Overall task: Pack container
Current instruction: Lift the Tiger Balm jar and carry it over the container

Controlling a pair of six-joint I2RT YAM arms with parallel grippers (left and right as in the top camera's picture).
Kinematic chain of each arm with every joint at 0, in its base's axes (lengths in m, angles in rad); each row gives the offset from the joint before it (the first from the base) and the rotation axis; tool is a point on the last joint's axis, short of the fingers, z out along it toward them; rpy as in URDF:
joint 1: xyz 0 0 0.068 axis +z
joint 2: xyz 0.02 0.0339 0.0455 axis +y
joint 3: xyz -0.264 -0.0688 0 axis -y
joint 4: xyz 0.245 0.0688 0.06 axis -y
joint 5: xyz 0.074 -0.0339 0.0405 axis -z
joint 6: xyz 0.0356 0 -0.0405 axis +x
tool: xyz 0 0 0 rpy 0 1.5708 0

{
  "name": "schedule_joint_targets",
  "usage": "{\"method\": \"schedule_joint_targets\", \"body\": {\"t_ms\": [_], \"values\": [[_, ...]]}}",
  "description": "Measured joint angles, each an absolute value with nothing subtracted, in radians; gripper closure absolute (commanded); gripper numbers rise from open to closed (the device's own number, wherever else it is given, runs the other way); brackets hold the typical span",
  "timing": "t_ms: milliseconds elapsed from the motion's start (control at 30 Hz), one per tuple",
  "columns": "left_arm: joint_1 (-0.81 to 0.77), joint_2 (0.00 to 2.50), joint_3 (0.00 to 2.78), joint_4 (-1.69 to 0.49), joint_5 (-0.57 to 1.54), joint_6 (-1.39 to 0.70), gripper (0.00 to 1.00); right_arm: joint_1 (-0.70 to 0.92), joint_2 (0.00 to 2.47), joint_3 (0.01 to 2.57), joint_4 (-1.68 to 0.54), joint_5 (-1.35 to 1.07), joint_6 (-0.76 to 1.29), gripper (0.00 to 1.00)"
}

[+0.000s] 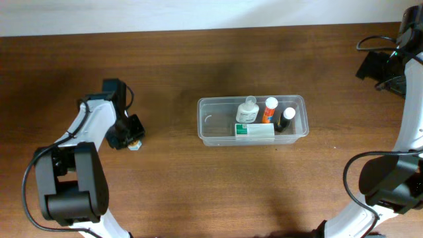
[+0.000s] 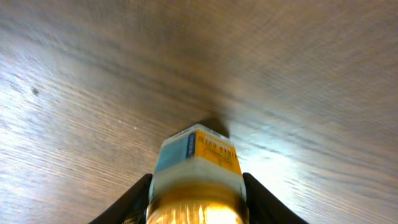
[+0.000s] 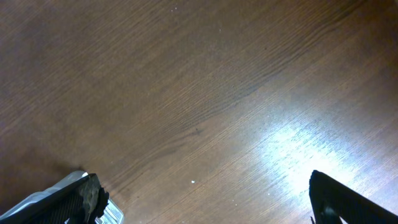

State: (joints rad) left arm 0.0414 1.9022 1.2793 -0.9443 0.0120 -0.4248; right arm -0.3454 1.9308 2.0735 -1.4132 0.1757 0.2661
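Note:
The clear plastic container [image 1: 252,121] sits mid-table. Inside it are a clear bottle [image 1: 247,110], an orange bottle with a white cap [image 1: 269,110], a dark bottle with a white cap [image 1: 286,119] and a green-and-white box [image 1: 254,130]. My left gripper [image 1: 131,135] is at the left of the table, well left of the container, shut on a small bottle with a blue-and-yellow label [image 2: 198,171] that is upright. My right gripper [image 3: 205,199] is open and empty above bare wood, at the far right back corner [image 1: 390,63].
The table is dark brown wood [image 1: 218,192]. A pale wall strip runs along the back edge [image 1: 198,13]. Black cables and the right arm's base sit at the far right [image 1: 380,53]. The left arm's base stands at the front left [image 1: 69,188].

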Motion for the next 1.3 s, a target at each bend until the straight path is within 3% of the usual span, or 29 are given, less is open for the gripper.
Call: {"method": "schedule_joint_targets", "body": {"t_ms": [833, 1300], "values": [[-0.053, 1.906, 1.485, -1.04, 0.015, -0.358, 0.57, -0.345, 1.931, 2.074, -1.413, 0.175, 0.266, 0.02], [-0.338, 1.908, 1.785, -1.137, 0.061, -0.268, 0.57, -0.345, 1.931, 2.074, -1.413, 0.175, 0.266, 0.02]]}}
